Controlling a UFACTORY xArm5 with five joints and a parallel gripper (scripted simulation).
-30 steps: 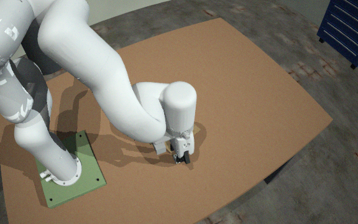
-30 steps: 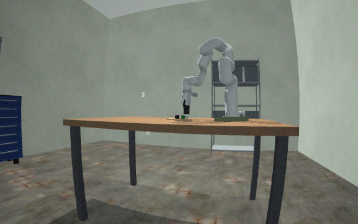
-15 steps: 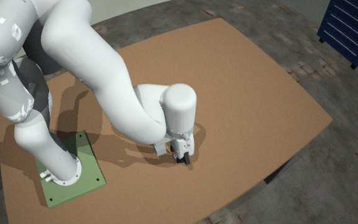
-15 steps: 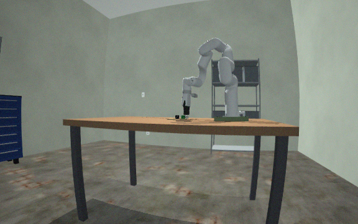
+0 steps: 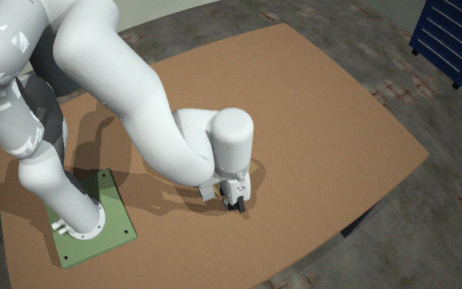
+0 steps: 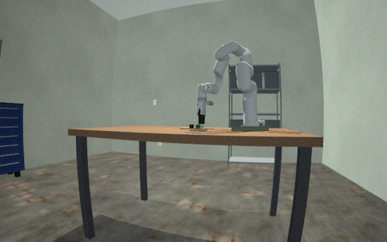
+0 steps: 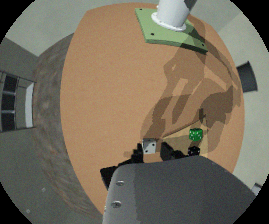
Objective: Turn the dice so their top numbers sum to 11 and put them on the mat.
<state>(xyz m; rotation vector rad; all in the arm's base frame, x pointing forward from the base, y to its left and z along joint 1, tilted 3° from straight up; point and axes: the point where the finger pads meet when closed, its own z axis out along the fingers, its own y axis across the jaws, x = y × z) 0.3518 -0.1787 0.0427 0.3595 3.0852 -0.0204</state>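
Observation:
The white die (image 7: pixel 149 146) (image 6: pixel 202 126) with dark pips stands on the table off the mat. My gripper (image 7: pixel 150 150) (image 5: pixel 235 207) (image 6: pixel 201 123) is partly open, pointing down, with its fingertips low around the white die, not closed on it. The green die (image 7: pixel 195 134) (image 6: pixel 197 126) and the black die (image 7: pixel 194 150) (image 6: pixel 191 126) are on the tan mat (image 7: pixel 179 138) (image 5: pixel 254 165), to the right of the fingers in the wrist view. The gripper body hides part of the mat there, and the arm hides most of it in the top view. The top numbers cannot be read surely.
The arm's green base plate (image 5: pixel 115 237) (image 7: pixel 160 39) (image 6: pixel 250 128) is on the wooden table (image 5: pixel 315 120) (image 6: pixel 130 132). The black die is close beside one finger in the wrist view. The blue cabinet (image 5: pixel 447 40) (image 6: pixel 0 138) stands away from the table.

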